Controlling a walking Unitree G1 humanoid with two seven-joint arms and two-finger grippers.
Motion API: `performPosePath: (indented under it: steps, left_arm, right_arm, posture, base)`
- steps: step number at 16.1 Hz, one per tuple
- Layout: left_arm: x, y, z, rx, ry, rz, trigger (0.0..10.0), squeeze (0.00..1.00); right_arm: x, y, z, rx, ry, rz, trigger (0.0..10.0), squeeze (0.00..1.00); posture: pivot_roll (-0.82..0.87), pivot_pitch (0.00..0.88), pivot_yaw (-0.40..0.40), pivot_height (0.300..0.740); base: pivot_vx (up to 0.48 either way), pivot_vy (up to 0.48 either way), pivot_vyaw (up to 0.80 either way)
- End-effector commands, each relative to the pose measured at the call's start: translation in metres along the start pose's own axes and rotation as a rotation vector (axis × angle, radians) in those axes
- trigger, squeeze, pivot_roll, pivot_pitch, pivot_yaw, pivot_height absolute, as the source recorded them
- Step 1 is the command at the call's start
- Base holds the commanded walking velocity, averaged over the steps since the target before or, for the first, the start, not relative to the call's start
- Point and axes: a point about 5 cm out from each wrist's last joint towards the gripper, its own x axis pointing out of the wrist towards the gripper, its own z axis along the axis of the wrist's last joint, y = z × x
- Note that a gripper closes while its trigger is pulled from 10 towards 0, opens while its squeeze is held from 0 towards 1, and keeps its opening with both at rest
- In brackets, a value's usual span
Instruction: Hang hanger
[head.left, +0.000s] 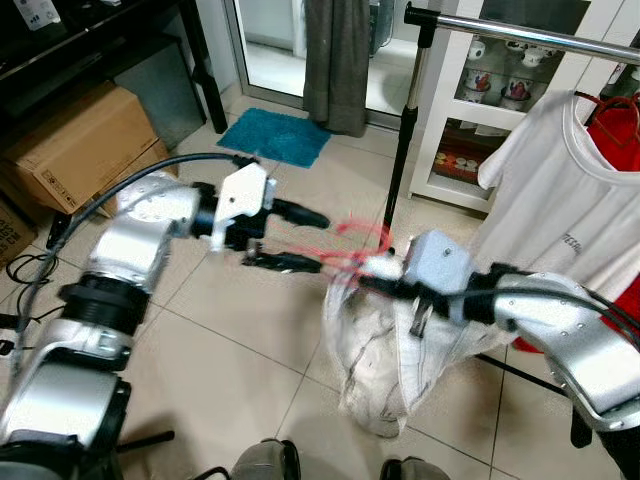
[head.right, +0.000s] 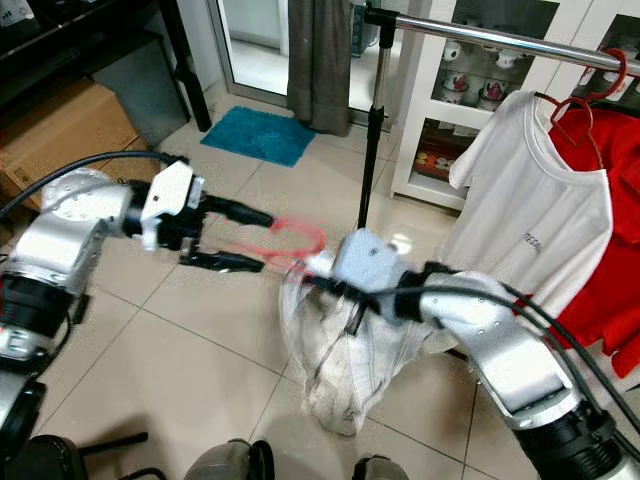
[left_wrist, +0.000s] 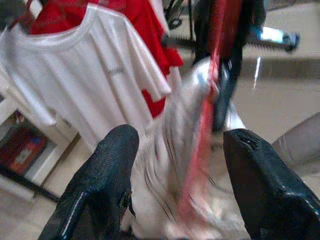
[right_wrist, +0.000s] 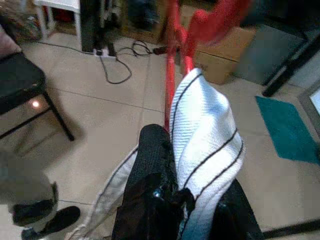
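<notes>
A red hanger (head.left: 358, 243) carries a white garment with thin dark stripes (head.left: 385, 350) that hangs down in a bunch towards the floor. My right gripper (head.left: 372, 277) is shut on the hanger and the cloth at its neck; in the right wrist view a finger (right_wrist: 155, 165) presses the striped cloth (right_wrist: 205, 135). The hanger's hook looks blurred. My left gripper (head.left: 321, 242) is open at the hook, with the red wire (left_wrist: 205, 130) between its fingers (left_wrist: 107, 165). The silver clothes rail (head.left: 540, 35) runs above at the right.
A white T-shirt (head.left: 560, 210) and a red shirt (head.left: 625, 130) hang on the rail on red hangers. The rack's black pole (head.left: 403, 130) stands behind the grippers. A cardboard box (head.left: 85, 145) sits at the left, a teal mat (head.left: 275, 135) farther back.
</notes>
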Motion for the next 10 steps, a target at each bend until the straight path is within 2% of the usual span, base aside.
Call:
performPosePath:
  steps: [1, 3, 6, 7, 8, 9, 10]
  left_arm:
    - [-0.001, 0.003, 0.013, 0.003, -0.031, -0.025, 10.0, 0.00]
    - [-0.001, 0.000, 0.011, -0.019, -0.003, -0.067, 10.0, 0.00]
    - [-0.003, -0.001, -0.008, -0.013, 0.139, -0.046, 10.0, 0.00]
    - [-0.002, -0.001, -0.010, -0.021, 0.142, -0.047, 10.0, 0.00]
    - [0.000, -0.002, -0.012, -0.028, 0.141, -0.049, 7.2, 0.00]
    - [0.004, -0.004, -0.015, -0.046, 0.132, -0.064, 0.0, 0.00]
    - [0.005, -0.005, -0.016, -0.037, 0.142, -0.066, 0.0, 0.00]
  right_arm:
    - [-0.001, 0.001, 0.012, -0.049, -0.049, 0.016, 0.0, 0.00]
    - [-0.002, 0.002, 0.007, -0.047, -0.029, 0.023, 0.0, 0.00]
    - [-0.002, 0.002, 0.009, -0.050, -0.033, 0.029, 0.0, 0.00]
    - [-0.001, 0.002, 0.009, -0.051, -0.034, 0.029, 0.0, 0.00]
    - [-0.001, 0.002, 0.010, -0.054, -0.036, 0.031, 0.0, 0.00]
    - [-0.001, 0.002, 0.011, -0.055, -0.037, 0.033, 0.0, 0.00]
    - [-0.001, 0.003, 0.011, -0.056, -0.036, 0.034, 0.0, 0.00]
  posture:
    - [-0.07, 0.102, 0.081, 0.740]
    - [-0.07, 0.104, 0.084, 0.740]
    - [-0.07, 0.104, 0.083, 0.740]
    - [-0.07, 0.104, 0.083, 0.740]
    - [-0.07, 0.104, 0.083, 0.740]
    - [-0.07, 0.102, 0.086, 0.740]
    - [-0.07, 0.102, 0.086, 0.740]
  base:
    - [0.000, 0.000, 0.00]
    - [0.000, 0.000, 0.00]
    - [0.000, 0.000, 0.00]
    - [0.000, 0.000, 0.00]
    - [0.000, 0.000, 0.00]
    - [0.000, 0.000, 0.00]
    - [0.000, 0.000, 0.00]
